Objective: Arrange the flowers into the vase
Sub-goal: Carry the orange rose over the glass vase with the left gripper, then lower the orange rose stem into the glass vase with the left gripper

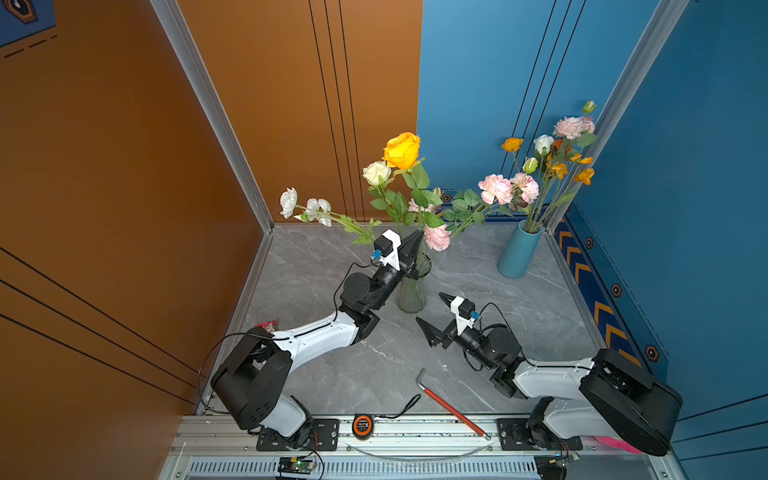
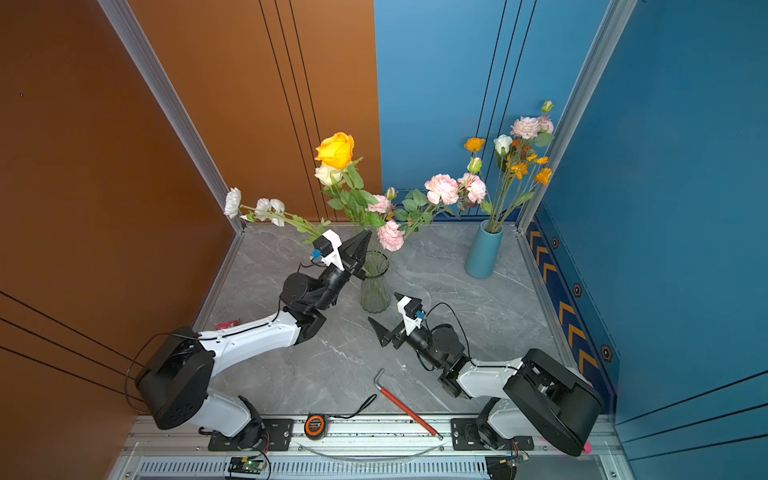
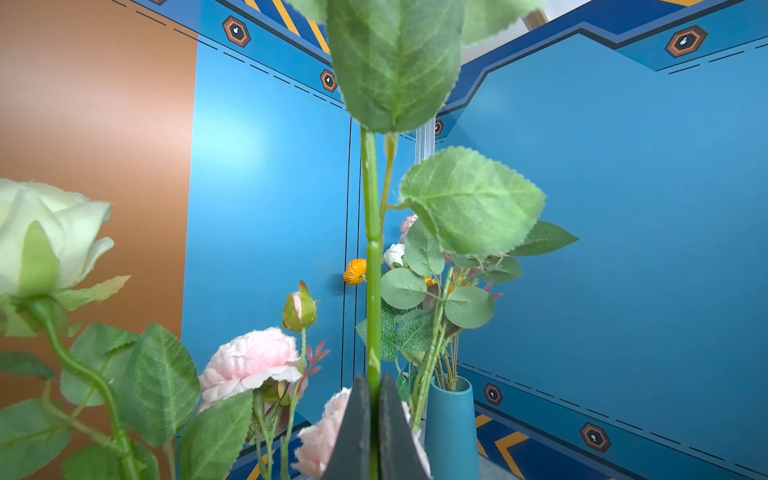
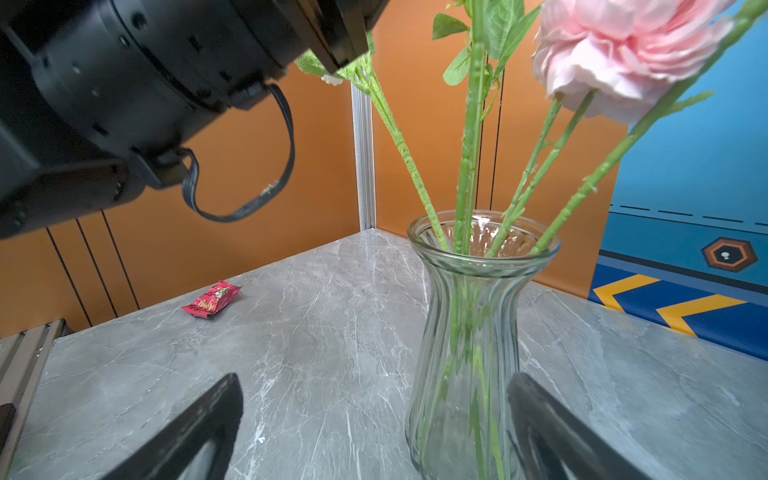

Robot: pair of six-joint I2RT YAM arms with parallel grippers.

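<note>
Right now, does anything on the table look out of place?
A red snack packet lies on the table beside the left arm, and a red-handled hex key and a tape measure sit at the front edge; none belongs to flower arranging.

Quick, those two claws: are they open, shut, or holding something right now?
Left gripper: closed on a green flower stem.
Right gripper: open, holding nothing.

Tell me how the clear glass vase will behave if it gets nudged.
The glass vase is tall and narrow-waisted, with long flower stems leaning out above the rim, so it probably tips easily. Smooth glass on the stone table would likely slide. Being glass, it may break if it falls.
</note>
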